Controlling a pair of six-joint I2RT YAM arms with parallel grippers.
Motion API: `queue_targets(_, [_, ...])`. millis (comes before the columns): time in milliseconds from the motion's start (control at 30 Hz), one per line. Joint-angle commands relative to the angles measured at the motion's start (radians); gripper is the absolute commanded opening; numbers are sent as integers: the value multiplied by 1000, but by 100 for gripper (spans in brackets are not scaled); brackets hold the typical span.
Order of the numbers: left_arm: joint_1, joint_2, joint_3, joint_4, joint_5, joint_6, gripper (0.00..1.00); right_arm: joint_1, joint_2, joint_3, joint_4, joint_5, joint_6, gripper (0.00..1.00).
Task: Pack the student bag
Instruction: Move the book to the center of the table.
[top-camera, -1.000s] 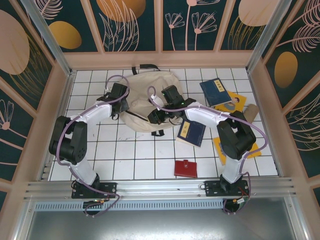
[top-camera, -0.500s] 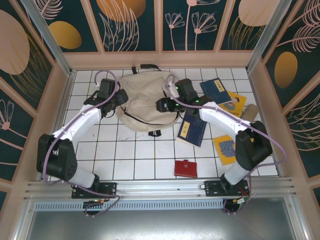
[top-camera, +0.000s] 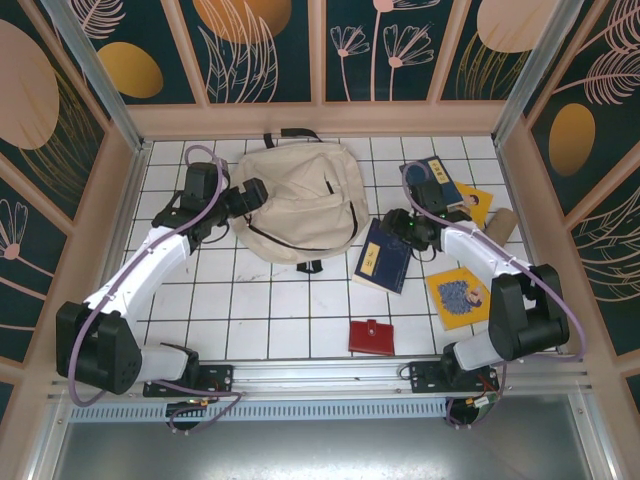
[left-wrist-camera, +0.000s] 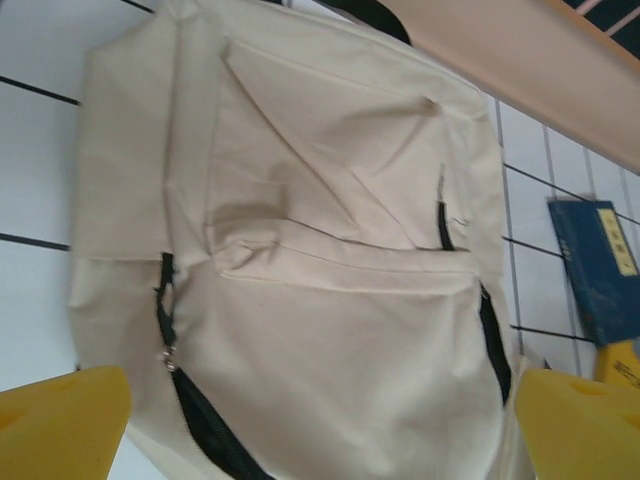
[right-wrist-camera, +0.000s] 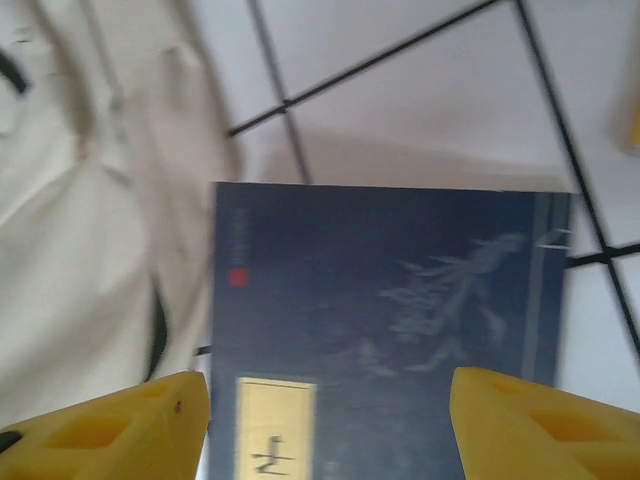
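On the white tiled table (top-camera: 270, 310), the student bag (top-camera: 300, 205) lies flat at the far middle with its front pocket up and its black straps toward the back wall. The left gripper (top-camera: 250, 195) sits at the bag's left edge, its yellow fingers (left-wrist-camera: 60, 425) spread wide and holding nothing, the cream fabric (left-wrist-camera: 330, 300) below them. The right gripper (top-camera: 395, 222) hangs over the dark blue book (top-camera: 382, 257) just right of the bag, its fingers (right-wrist-camera: 545, 425) parted on either side of the cover (right-wrist-camera: 390, 330). A second blue book (top-camera: 432, 183) overlaps a yellow one (top-camera: 475, 205) at far right. Another yellow book (top-camera: 458, 296) lies nearer, with the red wallet (top-camera: 371, 336) by the near edge.
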Motion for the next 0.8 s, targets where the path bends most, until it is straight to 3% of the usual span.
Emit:
queue_targets(0, [-15,-12,-26,48,116,-38,98,-25,8,-36,-40,-1,38,66])
queue_targets(367, [-157,10,-33,55,77,-85,98,25,33,-150,-9,-76,99,56])
queue_targets(700, [-192,-13,-90,100,40,-128,96,245,187,-88,146,-176,243,52])
queue_targets(767, [-195,-20,-102,100,40,-134,96,258,198,-35,129,-143,237,51])
